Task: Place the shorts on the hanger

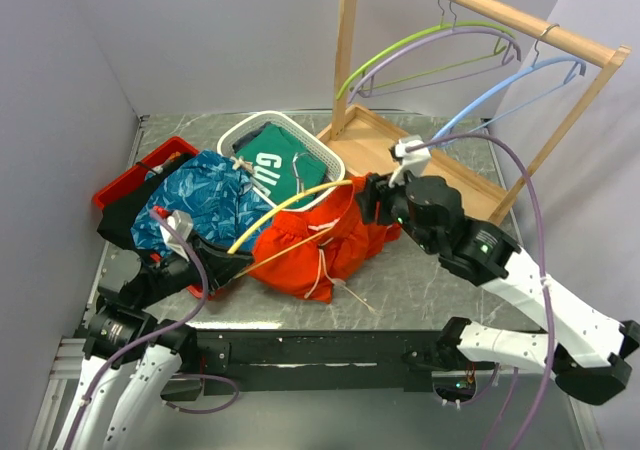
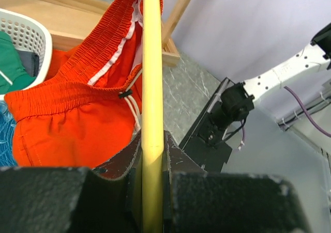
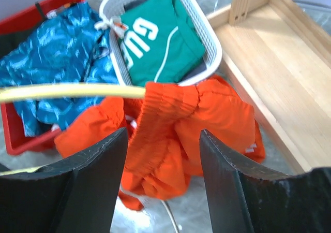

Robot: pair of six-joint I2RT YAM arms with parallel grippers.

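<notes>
Left gripper [image 2: 153,155] clamped tight on one arm of the yellow hanger [image 1: 290,202], toward the bench's near-left corner; the hanger's other end tucked into the gathered waistband of the orange shorts [image 1: 325,238], heaped mid-bench towards the near edge, just beside the white basket [image 1: 268,119]; right gripper [image 3: 163,133] poised above the shorts, jaws wide, holding nothing.

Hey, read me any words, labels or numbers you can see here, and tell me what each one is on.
"GU": white letters on the green garment in the white basket; the rest is hidden.
Dark tag on the orange shorts: too small to read.
</notes>
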